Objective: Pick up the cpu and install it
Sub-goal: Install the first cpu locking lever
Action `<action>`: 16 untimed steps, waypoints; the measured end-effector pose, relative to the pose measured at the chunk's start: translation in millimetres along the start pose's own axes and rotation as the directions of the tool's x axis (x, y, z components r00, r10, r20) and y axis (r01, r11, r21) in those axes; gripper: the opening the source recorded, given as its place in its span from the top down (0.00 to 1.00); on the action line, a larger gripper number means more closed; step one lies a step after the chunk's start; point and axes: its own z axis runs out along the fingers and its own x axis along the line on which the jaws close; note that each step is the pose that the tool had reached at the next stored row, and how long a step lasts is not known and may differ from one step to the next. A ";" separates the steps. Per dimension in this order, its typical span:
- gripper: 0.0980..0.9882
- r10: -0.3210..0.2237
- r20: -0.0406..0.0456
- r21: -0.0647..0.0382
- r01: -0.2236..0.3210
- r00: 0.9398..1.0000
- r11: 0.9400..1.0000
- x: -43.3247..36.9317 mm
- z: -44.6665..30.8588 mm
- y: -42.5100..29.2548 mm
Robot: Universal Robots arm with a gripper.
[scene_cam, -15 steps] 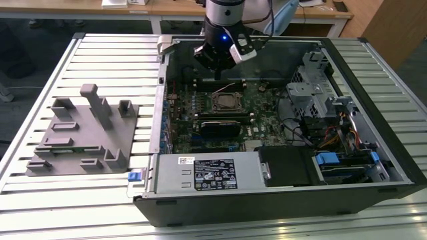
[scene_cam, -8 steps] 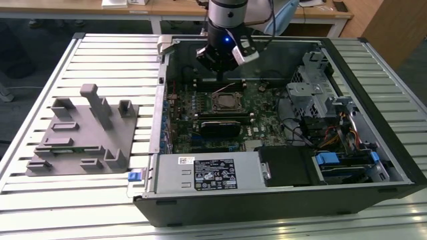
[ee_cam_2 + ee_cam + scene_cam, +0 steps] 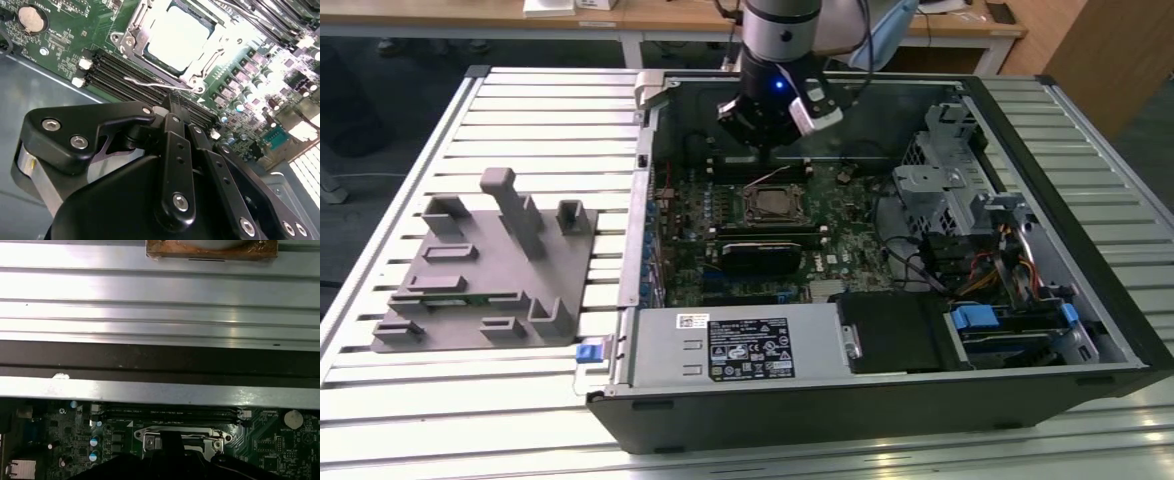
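The cpu, a shiny pale square, lies flat inside the metal socket frame on the green motherboard. In the exterior view, the cpu is at the middle of the board inside the open computer case. My gripper hangs just behind the socket, over the board's back edge. Its black fingers meet at the tips, shut, with nothing between them. The thin wire socket lever lies between the fingertips and the frame. In the first wrist view, the gripper stands in front of the socket.
A grey plastic tray block sits on the slatted table at the exterior view's left. Inside the case are a power supply, a drive cage and cables. Black memory slots run beside the socket.
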 end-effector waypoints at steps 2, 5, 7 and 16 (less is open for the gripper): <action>0.99 0.000 0.000 0.000 0.000 1.000 1.000 -1.6 1.8 -0.1; 0.99 0.000 0.000 0.000 0.000 1.000 1.000 -4.2 5.1 -0.2; 0.99 0.000 0.000 0.000 0.000 1.000 1.000 -5.4 7.5 -0.4; 0.99 0.002 0.000 0.000 -0.002 1.000 1.000 -8.8 11.9 1.2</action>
